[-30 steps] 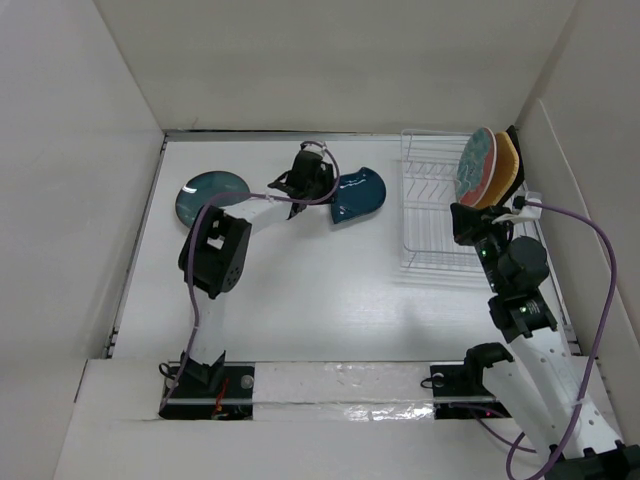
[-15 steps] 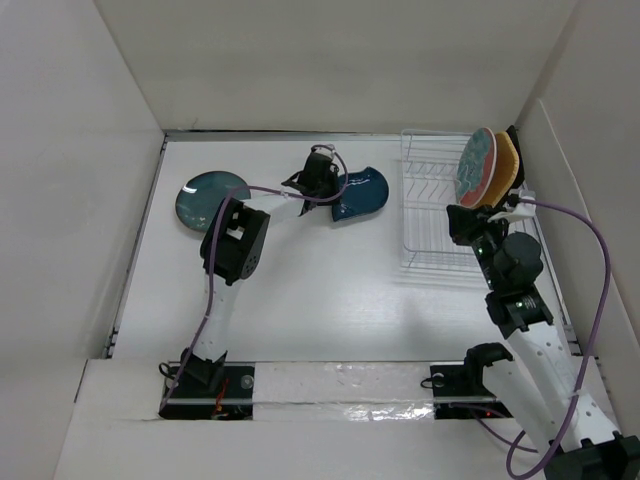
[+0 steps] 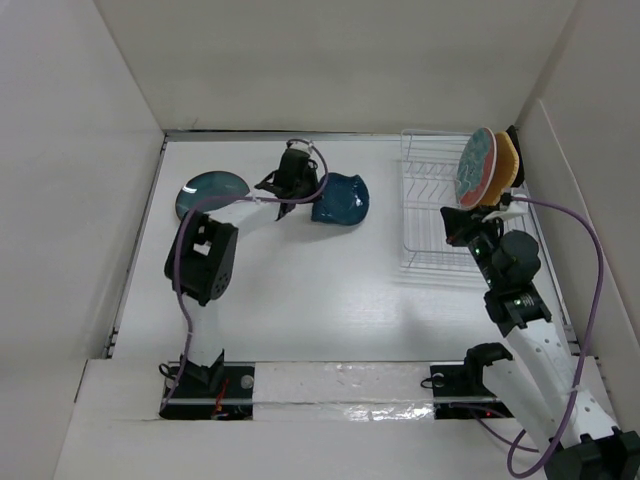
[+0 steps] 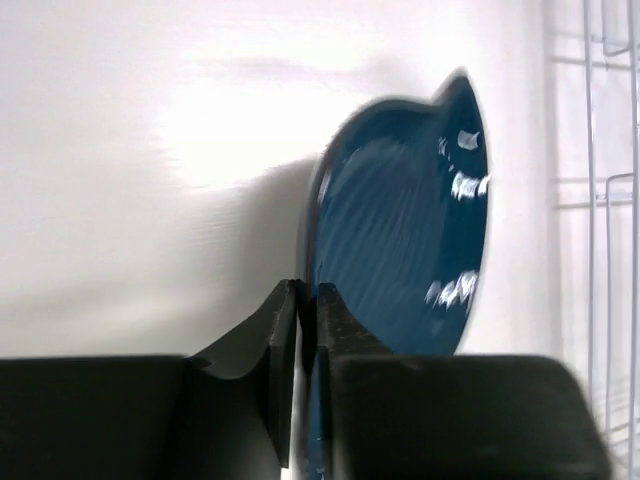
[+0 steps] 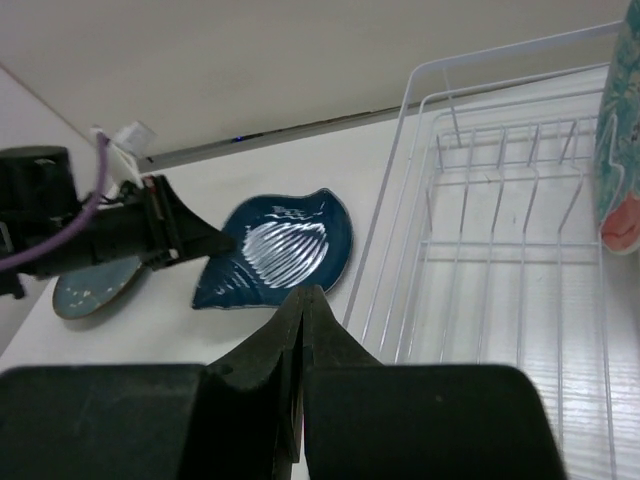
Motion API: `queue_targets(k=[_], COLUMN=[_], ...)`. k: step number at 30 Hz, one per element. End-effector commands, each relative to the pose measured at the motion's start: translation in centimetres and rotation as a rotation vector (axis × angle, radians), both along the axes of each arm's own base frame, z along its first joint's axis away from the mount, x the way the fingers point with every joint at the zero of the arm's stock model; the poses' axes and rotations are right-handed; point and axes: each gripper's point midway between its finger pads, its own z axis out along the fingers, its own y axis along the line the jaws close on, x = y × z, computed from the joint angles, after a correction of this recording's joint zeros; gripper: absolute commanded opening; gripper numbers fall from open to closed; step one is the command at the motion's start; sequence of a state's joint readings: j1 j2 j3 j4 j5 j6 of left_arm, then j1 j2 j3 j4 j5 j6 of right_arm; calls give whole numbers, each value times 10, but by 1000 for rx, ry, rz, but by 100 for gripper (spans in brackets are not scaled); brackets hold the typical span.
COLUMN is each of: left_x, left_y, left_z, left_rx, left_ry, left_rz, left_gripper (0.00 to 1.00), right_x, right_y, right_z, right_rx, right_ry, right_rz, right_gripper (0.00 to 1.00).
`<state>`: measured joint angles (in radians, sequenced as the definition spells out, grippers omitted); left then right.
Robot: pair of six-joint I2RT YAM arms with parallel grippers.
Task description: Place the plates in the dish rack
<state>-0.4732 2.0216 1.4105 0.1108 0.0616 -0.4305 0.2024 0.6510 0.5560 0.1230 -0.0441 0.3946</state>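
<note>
Shifted left since half a second ago: left gripper (image 4: 308, 305) and leaf plate (image 3: 338, 200), the plate now drawn farther from the rack (image 3: 428, 205). Left gripper: clamped on the leaf plate's rim, the plate being held tilted. Right gripper (image 5: 302, 300): fingers pressed together on nothing, held by the rack's near right corner. Floral plate (image 3: 476, 165) and tan plate (image 3: 507, 163): stood upright at the rack's far right. Teal plate (image 3: 210, 193): laid flat on the table (image 3: 320, 300), left of the left gripper.
</note>
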Motion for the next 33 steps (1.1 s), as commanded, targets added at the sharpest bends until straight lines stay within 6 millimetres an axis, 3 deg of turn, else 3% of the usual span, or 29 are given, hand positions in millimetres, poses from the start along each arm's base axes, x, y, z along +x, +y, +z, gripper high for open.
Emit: queue_targets(k=[1, 2, 3, 4, 5, 6, 7, 8, 9, 10, 11, 12, 13, 15, 16, 18, 20, 24, 29, 33], left_x=[0, -6, -17, -30, -39, -52, -66, -83, -86, -100, -106, -115, -127, -138, -150, -159, -168, -180, -187, -189], left_y=[29, 37, 45, 52, 56, 61, 66, 72, 73, 76, 79, 82, 84, 88, 86, 88, 92, 93, 89, 82], left_z=[142, 151, 142, 165, 170, 157, 176, 180, 166, 184, 186, 175, 187, 181, 193, 195, 209, 228, 233, 235], left_rx=[-90, -73, -48, -67, -79, -74, -107, -140, -137, -174, -187, -190, -235, -261, -312, -349, -403, -481, -561, -620], left_ry=[-277, -295, -270, -308, -315, -287, -322, -335, -310, -351, -357, -342, -365, -370, -388, -403, -429, -470, -489, -491], left_rz=[97, 108, 115, 123, 124, 124, 121, 122, 126, 118, 119, 119, 114, 121, 97, 97, 99, 89, 74, 42], left_gripper=[0, 0, 0, 0, 0, 0, 0, 0, 0, 0, 0, 0, 0, 0, 0, 0, 0, 0, 0, 0], right_x=[-1, 0, 1, 1, 0, 0, -2, -5, -7, -10, -10, -12, -25, -26, -32, -28, -28, -21, -11, -14], right_y=[11, 12, 14, 19, 25, 29, 37, 47, 56, 64, 72, 82, 107, 126, 140, 148, 156, 162, 180, 208], right_z=[13, 13, 13, 11, 12, 12, 10, 12, 12, 14, 15, 18, 21, 23, 29, 27, 28, 13, -5, -8], right_rx=[-12, -11, -10, -8, 1, 7, 12, 33, 41, 61, 76, 101, 123, 160, 176, 190, 234, 299, 305, 332], right_ry=[-58, -56, -56, -48, -50, -47, -39, -40, -42, -38, -35, -36, -36, -30, -34, -19, -6, 46, 116, 130], right_rz=[71, 78, 87, 116, 141, 161, 202, 239, 272, 295, 310, 327, 400, 406, 407, 369, 352, 292, 281, 345], right_gripper=[0, 0, 0, 2, 8, 24, 32, 48, 58, 66, 72, 80, 84, 92, 94, 98, 98, 98, 98, 98])
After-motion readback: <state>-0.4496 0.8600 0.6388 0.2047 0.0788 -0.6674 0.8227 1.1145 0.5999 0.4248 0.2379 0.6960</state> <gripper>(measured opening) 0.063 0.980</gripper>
